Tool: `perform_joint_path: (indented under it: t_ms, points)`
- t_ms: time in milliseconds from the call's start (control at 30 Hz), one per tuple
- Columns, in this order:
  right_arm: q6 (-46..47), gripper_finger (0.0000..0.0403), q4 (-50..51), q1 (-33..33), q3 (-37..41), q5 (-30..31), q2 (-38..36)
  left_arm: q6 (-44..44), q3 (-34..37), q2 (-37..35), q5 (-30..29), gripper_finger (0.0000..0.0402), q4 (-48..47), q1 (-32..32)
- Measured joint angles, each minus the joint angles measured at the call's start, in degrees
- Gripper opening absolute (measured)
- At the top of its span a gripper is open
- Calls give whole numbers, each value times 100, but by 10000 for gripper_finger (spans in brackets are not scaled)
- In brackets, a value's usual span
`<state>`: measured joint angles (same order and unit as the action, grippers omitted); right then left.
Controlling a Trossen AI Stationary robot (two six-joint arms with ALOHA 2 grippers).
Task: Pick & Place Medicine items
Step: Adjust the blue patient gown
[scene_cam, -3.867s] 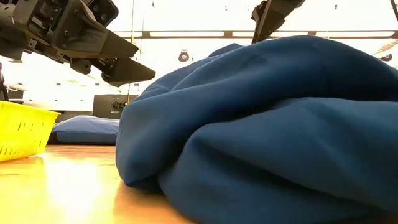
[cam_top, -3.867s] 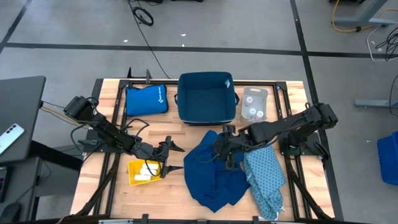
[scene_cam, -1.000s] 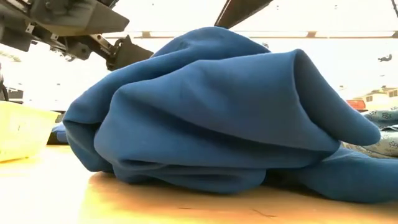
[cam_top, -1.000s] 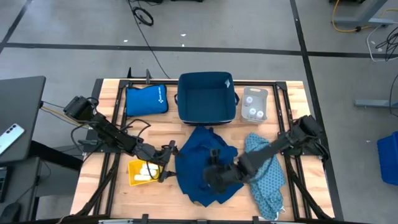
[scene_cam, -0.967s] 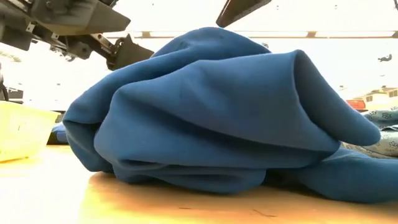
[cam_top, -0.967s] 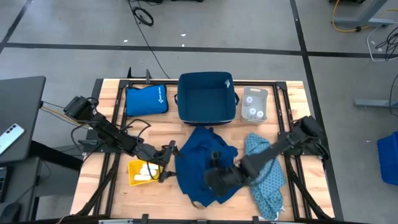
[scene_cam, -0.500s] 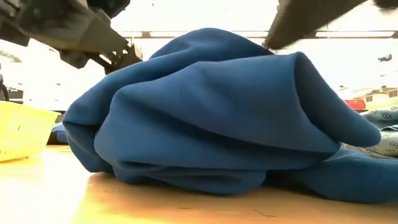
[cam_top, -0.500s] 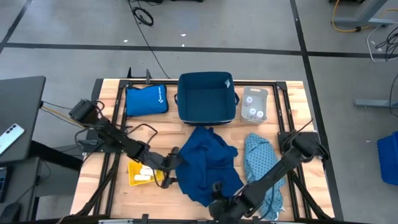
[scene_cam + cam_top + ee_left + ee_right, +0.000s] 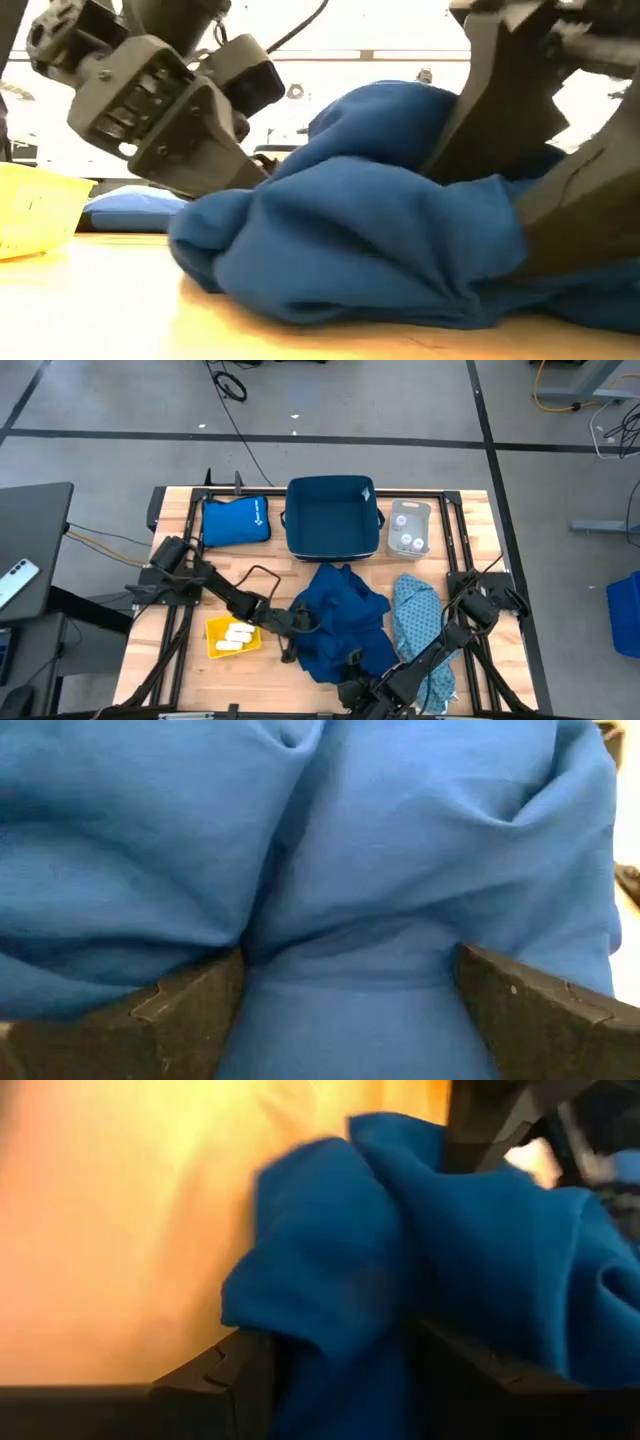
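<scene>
A crumpled dark blue cloth (image 9: 340, 620) lies on the table's middle. My left gripper (image 9: 345, 1010) is open, low at the cloth's left side (image 9: 296, 626), with cloth bulging between its fingers. My right gripper (image 9: 345, 1370) is open at the cloth's near edge (image 9: 352, 682), a fold of cloth between its fingers. Cream-white packs (image 9: 237, 635) lie in the yellow tray (image 9: 214, 628), left of the cloth. Small round whitish bottles (image 9: 408, 540) stand in a clear container at the far right. No gripper touches any medicine item. My left gripper has its open fingers (image 9: 190, 1005) pushed into the blue cloth's left side (image 9: 345, 955), coming from the table's left and slanting down. A bulge of several folds fills the gap. The cloth rests on the table. My right gripper stands with its fingers (image 9: 235, 1370) on either side of a fold at the cloth's near edge (image 9: 330, 1260), slanting down from the near right. The fold fills the gap between them and lies on the table.
A dark blue bin (image 9: 332, 520) stands at the far middle, a flat blue pouch (image 9: 235, 520) at the far left. A patterned light-blue cloth (image 9: 425, 625) lies right of the dark cloth, partly under my right arm. Bare wood shows at the near left (image 9: 100, 300).
My left gripper has gone down and toward the table's right, into the cloth's left side, which has bunched up toward the right. My right gripper has sunk from above the cloth's middle toward the table's near edge and now stands low at the cloth's near side.
</scene>
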<state>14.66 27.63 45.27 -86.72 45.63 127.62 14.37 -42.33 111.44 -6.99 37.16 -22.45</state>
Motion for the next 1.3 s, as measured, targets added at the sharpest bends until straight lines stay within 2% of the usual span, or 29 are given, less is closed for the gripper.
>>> perform_joint_path:
  t_ms: [167, 300, 433, 667, 1100, 1300]
  points:
    - [-309, 212, 144, -161, -4, 249, 172, -58, -139, 162, 384, 364, 236, 121]
    - [-342, 212, 161, -356, -25, 679, 238, -135, -260, 181, 540, 364, 181, 123]
    - [-451, 213, 268, -474, -19, 1114, 232, -156, -321, 219, 557, 364, 184, 123]
    - [-1363, 213, 373, -360, 4, 1862, 222, -284, -321, 219, 551, 364, 165, 119]
    - [-1260, 213, 404, -1261, -15, 772, 180, -444, -308, 221, 455, 364, 195, 121]
    - [-1242, 213, 307, -1433, -24, 436, 306, -455, -297, 224, 474, 364, 218, 121]
